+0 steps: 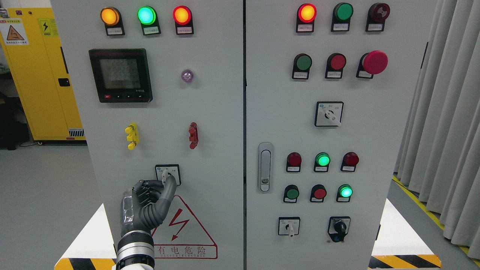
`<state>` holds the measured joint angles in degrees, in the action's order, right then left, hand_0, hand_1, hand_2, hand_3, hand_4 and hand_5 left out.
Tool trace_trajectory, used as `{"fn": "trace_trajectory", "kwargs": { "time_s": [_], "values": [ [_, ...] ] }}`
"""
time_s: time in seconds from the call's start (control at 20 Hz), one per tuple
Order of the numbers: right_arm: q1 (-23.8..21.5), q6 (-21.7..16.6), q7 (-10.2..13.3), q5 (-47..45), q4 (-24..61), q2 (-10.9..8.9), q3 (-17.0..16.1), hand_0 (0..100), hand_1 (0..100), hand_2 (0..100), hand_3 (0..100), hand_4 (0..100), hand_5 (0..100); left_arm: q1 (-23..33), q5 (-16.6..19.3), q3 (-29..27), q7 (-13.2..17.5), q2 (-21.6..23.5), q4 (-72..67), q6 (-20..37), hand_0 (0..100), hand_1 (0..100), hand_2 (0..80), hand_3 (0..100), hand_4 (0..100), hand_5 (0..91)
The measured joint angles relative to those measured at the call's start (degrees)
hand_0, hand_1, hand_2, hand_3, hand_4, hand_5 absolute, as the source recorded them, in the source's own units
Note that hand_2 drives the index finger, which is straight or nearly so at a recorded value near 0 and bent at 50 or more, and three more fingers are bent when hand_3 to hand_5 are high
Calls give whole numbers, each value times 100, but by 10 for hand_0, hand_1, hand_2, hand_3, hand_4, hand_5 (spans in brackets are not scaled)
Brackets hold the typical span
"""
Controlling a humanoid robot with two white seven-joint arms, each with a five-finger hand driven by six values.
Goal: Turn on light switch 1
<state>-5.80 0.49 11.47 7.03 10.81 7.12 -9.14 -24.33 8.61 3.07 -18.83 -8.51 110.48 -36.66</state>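
White rotary switch (167,174), lower-left panel

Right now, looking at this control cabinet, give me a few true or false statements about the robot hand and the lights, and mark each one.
1. The left robot hand touches the rotary switch on the left door. True.
2. The top row of the left door shows three lit lamps, the middle green lamp among them. True.
3. The big red mushroom button sits on the left door. False: it is on the right door, upper right.
4. The meter display is below the robot hand. False: it is above it.
5. Both robot hands are in view. False: only the left shows.
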Motion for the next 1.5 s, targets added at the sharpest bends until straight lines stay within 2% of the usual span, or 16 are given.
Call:
{"fn": "trace_trajectory", "kwargs": {
  "time_s": [1.0,1.5],
  "values": [
    [0,0,0,0,0,0,0,0,500,40,0,0,0,-38,16,0,-17,-3,-53,-2,258,639,574,893,899,879],
    [0,0,0,0,0,0,0,0,500,40,0,0,0,-50,18,0,-6,-6,-69,-25,268,578,574,893,899,878]
  ]
}}
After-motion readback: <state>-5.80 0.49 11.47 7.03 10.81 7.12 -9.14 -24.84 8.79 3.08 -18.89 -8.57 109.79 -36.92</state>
